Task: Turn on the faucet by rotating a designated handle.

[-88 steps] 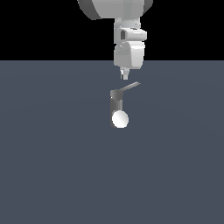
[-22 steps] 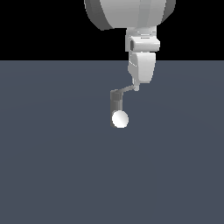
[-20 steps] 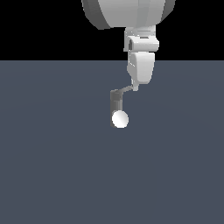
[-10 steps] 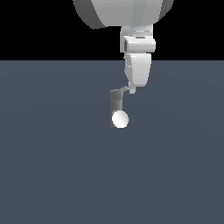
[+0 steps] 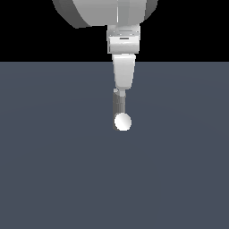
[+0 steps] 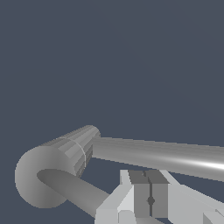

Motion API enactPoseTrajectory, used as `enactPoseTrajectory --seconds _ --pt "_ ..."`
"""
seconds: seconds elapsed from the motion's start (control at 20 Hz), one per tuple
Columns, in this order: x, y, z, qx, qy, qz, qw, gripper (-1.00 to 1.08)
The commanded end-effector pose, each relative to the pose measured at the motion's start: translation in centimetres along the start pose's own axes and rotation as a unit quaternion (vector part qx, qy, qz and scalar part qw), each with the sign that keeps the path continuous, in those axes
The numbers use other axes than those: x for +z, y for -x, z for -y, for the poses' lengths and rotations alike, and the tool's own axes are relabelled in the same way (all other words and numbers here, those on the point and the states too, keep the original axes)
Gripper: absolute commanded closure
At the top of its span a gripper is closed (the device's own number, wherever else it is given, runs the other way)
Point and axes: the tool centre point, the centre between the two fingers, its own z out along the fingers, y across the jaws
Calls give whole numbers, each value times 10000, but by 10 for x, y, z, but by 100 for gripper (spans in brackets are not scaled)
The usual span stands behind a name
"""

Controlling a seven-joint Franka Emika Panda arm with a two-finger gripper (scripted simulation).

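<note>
The faucet (image 5: 118, 103) stands upright near the middle of the grey desk (image 5: 53, 170), with a white round end at its near side. The gripper (image 5: 121, 95) hangs just above it, touching its top. In the wrist view the fingers (image 6: 151, 199) are pressed together, holding nothing, beside the handle (image 6: 72, 189).

Handle (image 6: 74, 189) now swung behind faucet (image 5: 118, 103), hand (image 5: 121, 93) shifted along.
</note>
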Motion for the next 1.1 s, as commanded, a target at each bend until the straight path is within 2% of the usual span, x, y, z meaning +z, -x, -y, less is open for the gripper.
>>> enactPoseTrajectory --seconds 0.0,0.05,1.05 --pt "14 35 -11 -239 162 38 9996 108" --pt "0 4 0 -1 1 0 10000 108" --pt "15 89 34 -235 159 38 9996 108"
